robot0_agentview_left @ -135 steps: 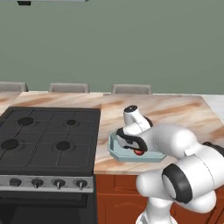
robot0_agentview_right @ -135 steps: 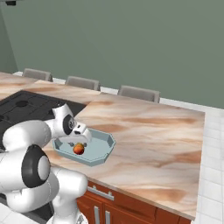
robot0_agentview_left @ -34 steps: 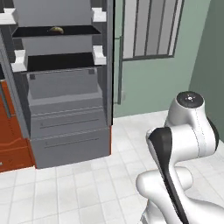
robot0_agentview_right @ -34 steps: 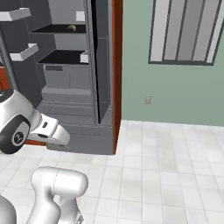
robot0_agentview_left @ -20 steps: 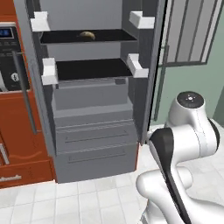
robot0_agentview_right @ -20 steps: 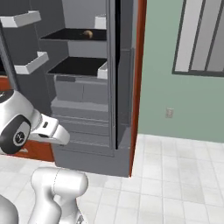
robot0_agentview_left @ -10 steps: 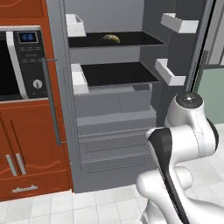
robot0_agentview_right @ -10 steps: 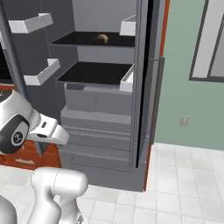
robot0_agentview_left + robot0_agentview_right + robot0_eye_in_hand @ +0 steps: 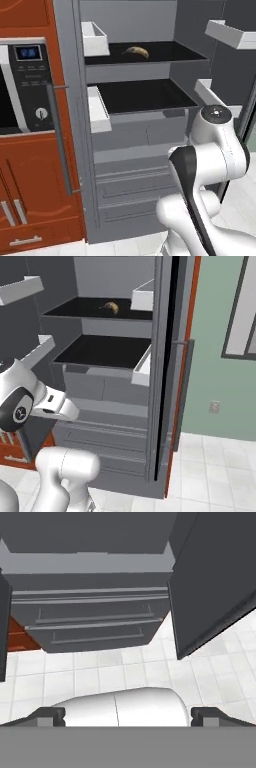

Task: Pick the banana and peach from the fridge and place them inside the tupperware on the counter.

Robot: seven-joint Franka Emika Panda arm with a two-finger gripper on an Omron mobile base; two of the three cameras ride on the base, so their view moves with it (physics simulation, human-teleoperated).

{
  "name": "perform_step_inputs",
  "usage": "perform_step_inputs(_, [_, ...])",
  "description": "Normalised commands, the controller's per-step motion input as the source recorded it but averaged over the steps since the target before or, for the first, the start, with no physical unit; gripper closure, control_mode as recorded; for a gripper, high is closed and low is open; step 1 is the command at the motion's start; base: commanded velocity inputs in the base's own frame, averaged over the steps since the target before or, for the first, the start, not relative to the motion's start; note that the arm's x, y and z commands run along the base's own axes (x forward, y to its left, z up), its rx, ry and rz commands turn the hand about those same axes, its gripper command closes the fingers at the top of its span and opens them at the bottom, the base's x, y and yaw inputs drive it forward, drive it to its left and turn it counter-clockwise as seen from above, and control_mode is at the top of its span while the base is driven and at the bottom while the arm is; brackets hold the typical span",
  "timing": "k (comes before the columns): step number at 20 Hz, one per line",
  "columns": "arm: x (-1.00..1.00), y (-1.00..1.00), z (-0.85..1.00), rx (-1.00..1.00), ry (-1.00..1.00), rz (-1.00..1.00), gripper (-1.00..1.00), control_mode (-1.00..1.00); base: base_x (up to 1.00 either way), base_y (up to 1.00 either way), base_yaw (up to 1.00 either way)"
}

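Gripper [image 9: 128, 714] jaws stand fully spread and grasp nothing; the hand camera looks down at the fridge [image 9: 145, 135] drawers and floor tiles. Fridge doors are open, with both black shelves exposed. Farthest back, at about 12 o'clock from the arm, the banana [image 9: 136, 51] lies on the upper shelf, apparently alone. Step in hand: approach for the banana pick. Next, raise and extend the arm to that shelf.
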Motion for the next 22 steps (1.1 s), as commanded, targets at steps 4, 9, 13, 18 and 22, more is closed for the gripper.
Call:
perform_step_inputs(4, [0.0, 0.0, 0.0, 0.0, 0.0, 0.0, -1.0, 1.0, 0.71, 0.35, 0.0])
perform_step_inputs(9, [0.0, 0.0, 0.0, 0.0, 0.0, 0.0, -1.0, 1.0, 0.61, 0.22, 0.0])
perform_step_inputs(13, [0.0, 0.0, 0.0, 0.0, 0.0, 0.0, -1.0, 1.0, 0.58, 0.19, 0.0])
perform_step_inputs(18, [0.0, 0.0, 0.0, 0.0, 0.0, 0.0, -1.0, 1.0, 0.6, 0.2, 0.0])
perform_step_inputs(22, [0.0, 0.0, 0.0, 0.0, 0.0, 0.0, -1.0, 1.0, 0.64, 0.14, 0.05])
